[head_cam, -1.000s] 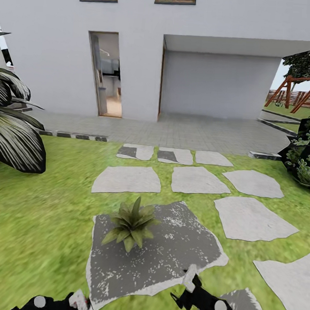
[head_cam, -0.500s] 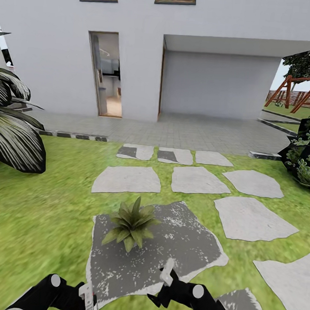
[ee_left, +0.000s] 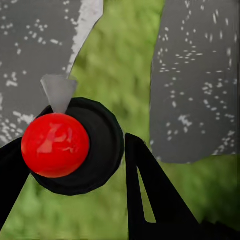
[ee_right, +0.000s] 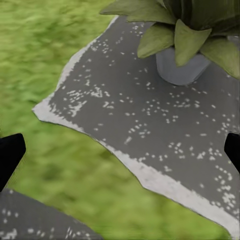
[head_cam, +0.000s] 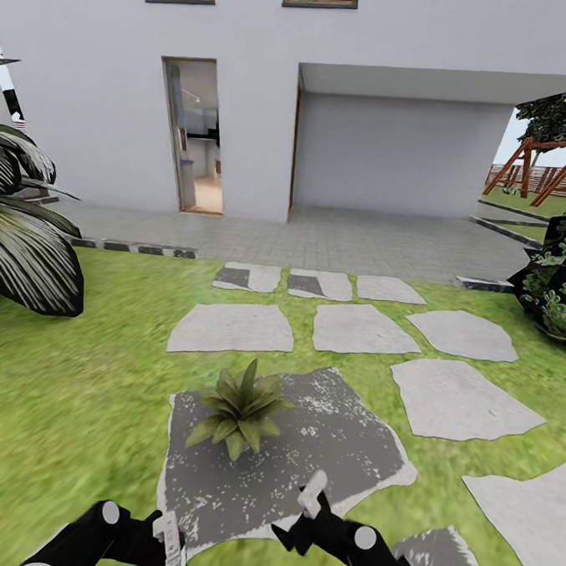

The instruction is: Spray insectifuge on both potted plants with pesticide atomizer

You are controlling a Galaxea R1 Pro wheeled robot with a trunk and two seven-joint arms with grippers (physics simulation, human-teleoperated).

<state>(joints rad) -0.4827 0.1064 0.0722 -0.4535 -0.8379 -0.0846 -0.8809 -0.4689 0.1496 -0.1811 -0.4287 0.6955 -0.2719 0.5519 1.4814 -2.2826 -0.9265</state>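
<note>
One potted plant (head_cam: 240,406), a low green rosette, stands on a dark grey stone slab (head_cam: 340,446) in the lawn. In the right wrist view its leaves (ee_right: 187,30) rise from a small round grey pot (ee_right: 179,70). My left gripper (head_cam: 166,548) is low in the head view, short of the slab's near edge, and is shut on the pesticide atomizer (ee_left: 75,150), seen from above as a red knob on a black cap with a grey nozzle. My right gripper (head_cam: 307,506) hangs open over the slab's near edge, short of the plant, with nothing between its fingertips (ee_right: 10,150).
Pale stepping stones (head_cam: 360,328) lead to a paved terrace and a white house with an open doorway (head_cam: 196,135). A big dark striped plant (head_cam: 22,242) stands at the left and a dark bush (head_cam: 559,287) at the right. Grass surrounds the slab.
Over the last second my right gripper has swung left toward the plant's side of the slab, then settled. My left arm has risen a little with the atomizer. The camera has not moved.
</note>
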